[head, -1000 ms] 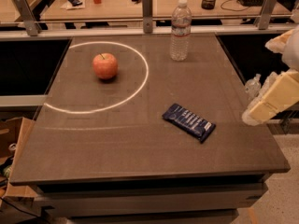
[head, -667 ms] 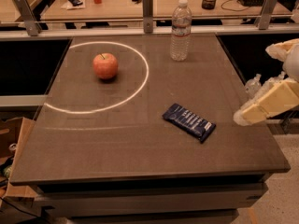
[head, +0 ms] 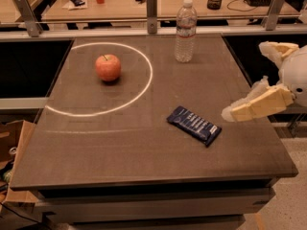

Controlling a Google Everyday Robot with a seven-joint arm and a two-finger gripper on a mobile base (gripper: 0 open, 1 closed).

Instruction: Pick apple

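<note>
The red-orange apple (head: 108, 67) stands upright on the dark table (head: 144, 147), at the back left, inside a white painted circle (head: 139, 92). My gripper (head: 247, 80) is at the table's right edge, far to the right of the apple. Its two cream fingers (head: 259, 105) are spread apart and hold nothing. The lower finger reaches over the table's right side, just right of a snack bar.
A clear water bottle (head: 185, 31) stands at the back centre, right of the apple. A dark blue snack bar (head: 194, 125) lies between the apple and the gripper. A rail with metal posts (head: 152, 9) runs behind the table. A cardboard box (head: 12, 152) sits on the floor at left.
The gripper has moved left, from beside the table to over its right edge, closer to the snack bar. The apple, bottle and bar have not moved.
</note>
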